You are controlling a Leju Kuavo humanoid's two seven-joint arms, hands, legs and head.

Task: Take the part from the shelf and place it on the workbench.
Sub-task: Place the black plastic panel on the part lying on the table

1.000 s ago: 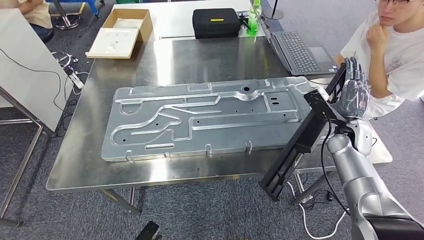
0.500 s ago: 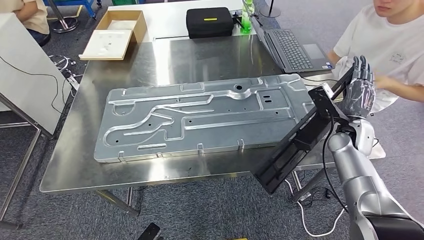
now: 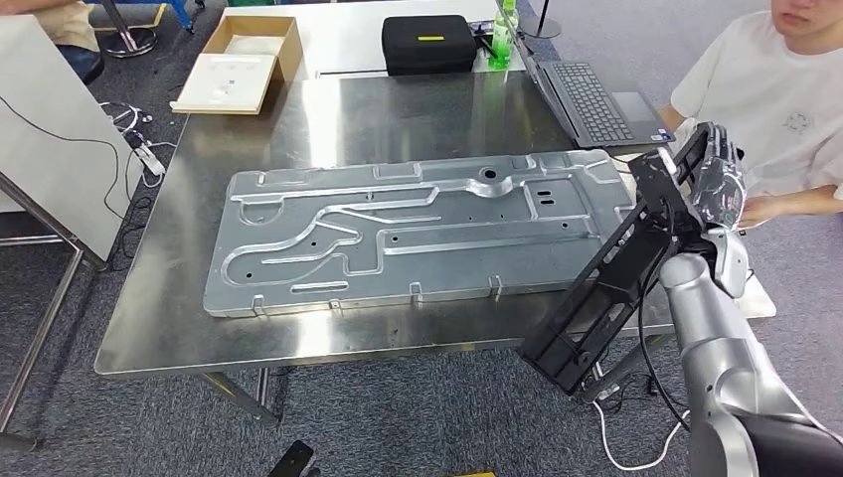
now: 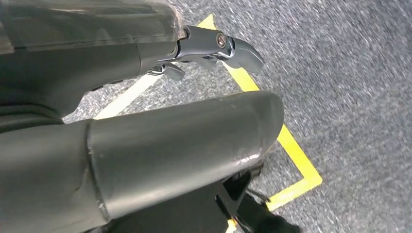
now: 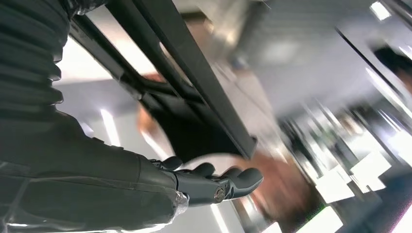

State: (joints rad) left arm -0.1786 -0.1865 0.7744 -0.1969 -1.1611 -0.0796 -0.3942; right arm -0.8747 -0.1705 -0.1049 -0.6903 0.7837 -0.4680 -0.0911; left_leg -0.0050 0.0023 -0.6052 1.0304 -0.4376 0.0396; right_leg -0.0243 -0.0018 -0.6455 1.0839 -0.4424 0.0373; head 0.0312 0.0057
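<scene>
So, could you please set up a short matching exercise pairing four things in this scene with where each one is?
Things:
1. black frame part
2. large metal panel
3. black case
4. laptop

Places:
A. flat on the workbench's middle
B. far edge, beside a green bottle
C. held by the right hand, off the workbench's corner
D. open, near the seated person

Pairs: 1-C, 2-A, 3-B, 4-D

Right robot hand [image 3: 718, 184] gripping long black part [image 3: 616, 278] tilted beside workbench [image 3: 298, 333], person [image 3: 785, 89] nearby
</scene>
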